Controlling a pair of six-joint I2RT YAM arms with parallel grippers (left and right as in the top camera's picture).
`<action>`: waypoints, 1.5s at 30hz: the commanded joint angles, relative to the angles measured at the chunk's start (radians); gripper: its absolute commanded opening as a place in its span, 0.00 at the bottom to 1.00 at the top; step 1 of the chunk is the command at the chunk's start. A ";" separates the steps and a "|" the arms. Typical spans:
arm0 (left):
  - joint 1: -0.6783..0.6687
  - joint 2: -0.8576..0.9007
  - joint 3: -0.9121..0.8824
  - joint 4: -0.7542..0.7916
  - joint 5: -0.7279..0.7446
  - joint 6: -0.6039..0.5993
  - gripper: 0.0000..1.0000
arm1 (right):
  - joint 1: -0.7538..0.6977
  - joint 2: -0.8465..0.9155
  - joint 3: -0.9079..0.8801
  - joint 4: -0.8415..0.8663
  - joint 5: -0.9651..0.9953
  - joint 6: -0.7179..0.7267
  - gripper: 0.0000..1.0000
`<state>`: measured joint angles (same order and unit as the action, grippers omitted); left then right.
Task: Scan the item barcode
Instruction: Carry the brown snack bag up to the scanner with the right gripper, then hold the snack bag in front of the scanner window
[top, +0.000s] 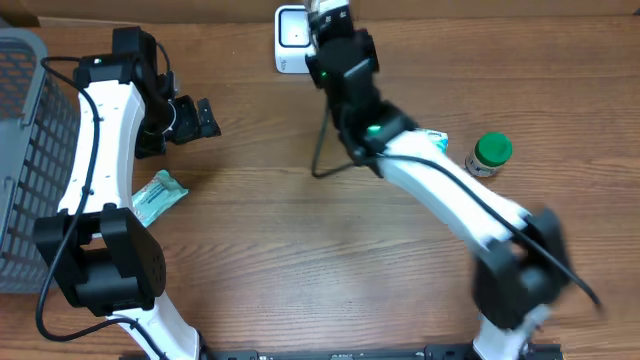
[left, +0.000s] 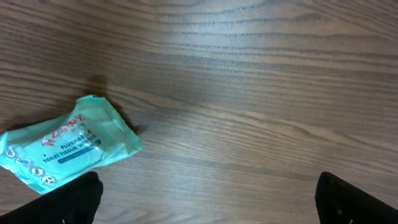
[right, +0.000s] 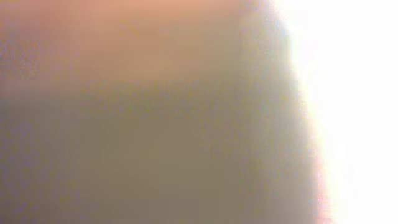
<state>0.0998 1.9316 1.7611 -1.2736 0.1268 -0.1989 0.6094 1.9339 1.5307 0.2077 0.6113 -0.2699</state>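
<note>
A teal wipes packet (top: 158, 195) lies flat on the wooden table; in the left wrist view the packet (left: 68, 146) sits at the lower left. My left gripper (top: 203, 118) hovers above and to the right of it, open and empty (left: 208, 208), with its left fingertip (left: 74, 199) near the packet's edge. My right gripper (top: 328, 18) is stretched to the back edge, right beside the white scanner (top: 289, 40). It is shut, with something pale at its tip that I cannot make out. The right wrist view is a blur of beige and white glare.
A grey basket (top: 20, 150) stands at the left edge. A jar with a green lid (top: 490, 152) and a second teal packet (top: 432, 139) lie at the right, partly under my right arm. A black cable (top: 320, 150) loops below the scanner.
</note>
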 joint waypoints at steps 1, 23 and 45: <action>-0.002 0.006 0.008 -0.001 -0.004 0.012 0.99 | -0.012 0.169 0.022 0.338 0.219 -0.557 0.04; -0.002 0.006 0.008 -0.001 -0.004 0.012 1.00 | -0.078 0.482 0.030 0.657 -0.083 -0.794 0.04; -0.002 0.006 0.008 -0.001 -0.004 0.012 1.00 | -0.101 0.484 0.318 0.397 -0.475 -0.966 0.04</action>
<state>0.0998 1.9324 1.7611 -1.2751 0.1257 -0.1989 0.5255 2.4203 1.7691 0.6136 0.2249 -1.1839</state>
